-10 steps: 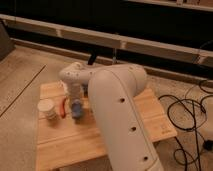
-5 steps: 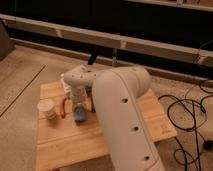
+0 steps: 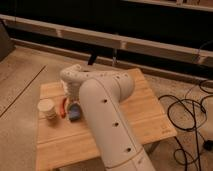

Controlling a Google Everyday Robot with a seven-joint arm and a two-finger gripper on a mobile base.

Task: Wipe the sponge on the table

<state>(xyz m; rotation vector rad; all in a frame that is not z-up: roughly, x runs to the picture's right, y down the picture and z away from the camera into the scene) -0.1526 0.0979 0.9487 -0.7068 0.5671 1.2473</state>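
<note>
A blue sponge [image 3: 75,113] lies on the left part of the light wooden table [image 3: 145,107]. My gripper [image 3: 74,100] is at the end of the white arm [image 3: 102,110], pointing down right above the sponge's far edge, and the wrist housing hides most of it. Whether it touches the sponge cannot be made out. The thick white arm runs from the lower middle of the view up to the table's left half and covers the table's middle.
A white paper cup [image 3: 48,108] stands near the table's left edge. A thin red-orange object [image 3: 63,107] lies between the cup and the sponge. Black cables [image 3: 187,112] coil on the floor to the right. A dark railing wall [image 3: 125,40] runs behind the table.
The wrist end of the arm has shifted slightly over the left part of the table, and the sponge sits a little further left than half a second ago.
</note>
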